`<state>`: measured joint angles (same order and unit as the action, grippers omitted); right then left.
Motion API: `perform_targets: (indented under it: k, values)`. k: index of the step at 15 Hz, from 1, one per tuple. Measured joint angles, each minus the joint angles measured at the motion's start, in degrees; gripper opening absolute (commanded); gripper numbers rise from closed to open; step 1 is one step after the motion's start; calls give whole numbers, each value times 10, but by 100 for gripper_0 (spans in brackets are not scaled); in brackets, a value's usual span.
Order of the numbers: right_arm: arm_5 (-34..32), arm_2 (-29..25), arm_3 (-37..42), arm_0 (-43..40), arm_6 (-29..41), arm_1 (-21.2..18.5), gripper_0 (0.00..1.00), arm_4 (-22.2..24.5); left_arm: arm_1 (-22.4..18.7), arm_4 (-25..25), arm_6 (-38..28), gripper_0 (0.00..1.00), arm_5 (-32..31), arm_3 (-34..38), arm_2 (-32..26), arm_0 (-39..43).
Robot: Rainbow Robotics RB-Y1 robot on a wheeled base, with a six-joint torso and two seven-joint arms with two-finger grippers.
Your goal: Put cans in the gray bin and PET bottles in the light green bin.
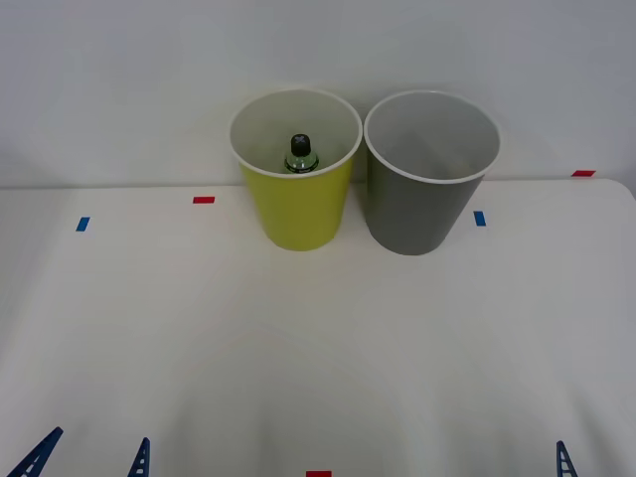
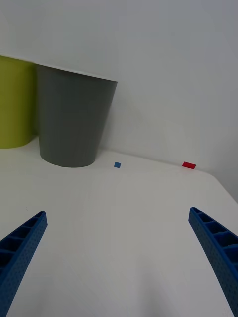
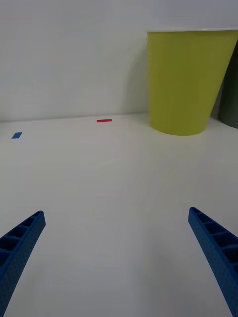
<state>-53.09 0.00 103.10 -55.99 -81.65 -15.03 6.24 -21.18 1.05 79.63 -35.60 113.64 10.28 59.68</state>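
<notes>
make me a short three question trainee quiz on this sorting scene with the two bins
1. True or false: the small clear-green plastic bottle with a black cap stands inside the tall yellow-green plastic bin.
2. What can be seen inside the tall gray plastic bin? A) a can B) a bottle C) nothing
3. Fill in: both the left gripper and the right gripper hang over the white table with fingers ____.

Key: 1 true; 2 C; 3 open
</notes>
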Motion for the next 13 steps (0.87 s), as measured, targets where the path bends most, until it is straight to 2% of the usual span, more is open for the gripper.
perform_targets:
  k: [13]
  values:
    - [0,0,0,0,0,0,100,0,0,0,0,100,0,0,0,0]
